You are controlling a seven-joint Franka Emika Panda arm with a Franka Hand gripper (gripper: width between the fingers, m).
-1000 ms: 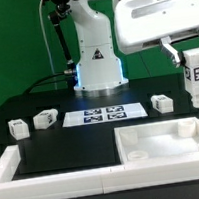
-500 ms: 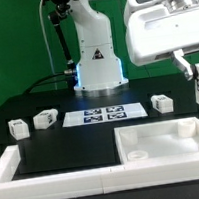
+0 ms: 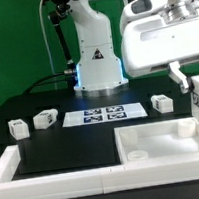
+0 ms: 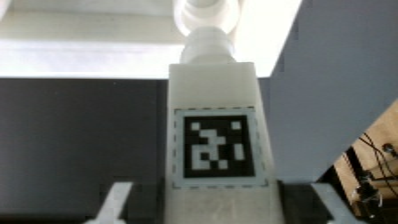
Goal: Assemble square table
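Glare washes out the far end of the leg (image 4: pixel 217 100) in the wrist view. Its narrow tip runs into a bright white patch of the table top (image 3: pixel 168 141), and you cannot tell whether the tip touches a corner socket or hangs just above it. In the exterior view the picture's right edge cuts off part of the leg and the top's right rim. The wide white wrist housing hides most of the gripper there. Only one finger (image 3: pixel 178 75) shows, slanting down to the leg's upper end.

The gripper (image 4: pixel 217 205) is partly closed, its two fingers pressed against opposite sides of the leg, which fills the gap between them, so you have the leg gripped. It stands upright, tag facing the exterior camera, over the table top's near corner at the exterior view's right. The top lies on the black surface, near the camera and toward that same right side. Three loose legs (image 3: pixel 46 120) lie beyond it: two well off to the exterior view's left of the marker board (image 3: pixel 102 114), and one just beside the board's right end.
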